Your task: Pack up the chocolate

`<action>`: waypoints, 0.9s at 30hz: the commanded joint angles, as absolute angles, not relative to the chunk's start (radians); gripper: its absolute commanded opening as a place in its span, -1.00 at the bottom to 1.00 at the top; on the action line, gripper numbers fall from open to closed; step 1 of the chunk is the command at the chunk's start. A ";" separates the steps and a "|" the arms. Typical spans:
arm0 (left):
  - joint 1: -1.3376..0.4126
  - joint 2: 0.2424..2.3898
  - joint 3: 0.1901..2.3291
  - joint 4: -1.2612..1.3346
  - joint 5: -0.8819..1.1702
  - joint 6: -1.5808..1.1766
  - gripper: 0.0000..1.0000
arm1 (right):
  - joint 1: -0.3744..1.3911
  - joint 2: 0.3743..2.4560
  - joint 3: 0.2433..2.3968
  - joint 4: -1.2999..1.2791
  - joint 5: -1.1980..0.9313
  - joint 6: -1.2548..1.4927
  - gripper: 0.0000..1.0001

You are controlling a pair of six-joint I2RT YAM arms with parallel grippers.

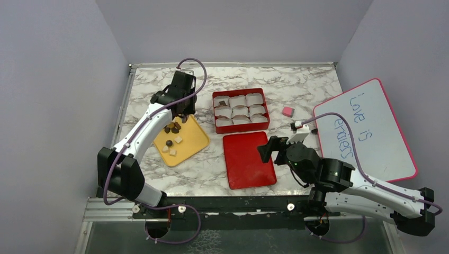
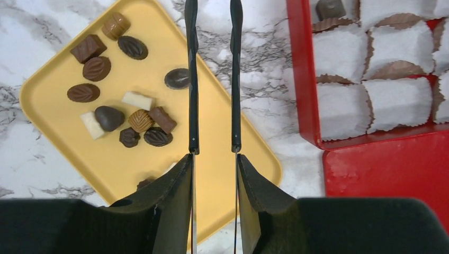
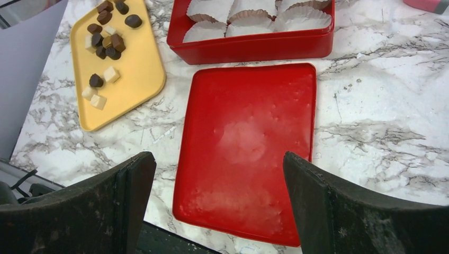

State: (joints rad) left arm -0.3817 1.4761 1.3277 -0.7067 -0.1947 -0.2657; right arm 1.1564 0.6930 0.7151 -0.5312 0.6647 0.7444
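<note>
The chocolate lies as several dark rounds and pale cubes on a yellow tray. The pieces also show in the left wrist view and the right wrist view. One dark piece sits in a far corner cup of the red box. My left gripper hovers over the tray's far end. Its thin fingers stand a little apart with nothing between them. My right gripper is wide open and empty over the right edge of the red lid.
The red box holds several white paper cups. The lid lies flat in front of it. A small pink block and a pink-framed whiteboard are at the right. A marker lies by the board.
</note>
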 commanded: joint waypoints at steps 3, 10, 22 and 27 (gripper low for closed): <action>-0.315 1.443 1.261 -0.705 -0.201 -0.277 -0.31 | 1.154 0.666 0.737 -0.569 0.691 0.762 0.90; -0.255 1.404 1.160 -0.675 -0.143 -0.278 -0.31 | 1.154 0.654 0.710 -0.569 0.685 0.777 0.90; -0.253 1.382 1.122 -0.659 -0.120 -0.282 -0.26 | 1.154 0.658 0.705 -0.561 0.679 0.784 0.90; -0.252 1.392 1.110 -0.656 -0.115 -0.276 -0.23 | 1.154 0.665 0.704 -0.553 0.675 0.784 0.90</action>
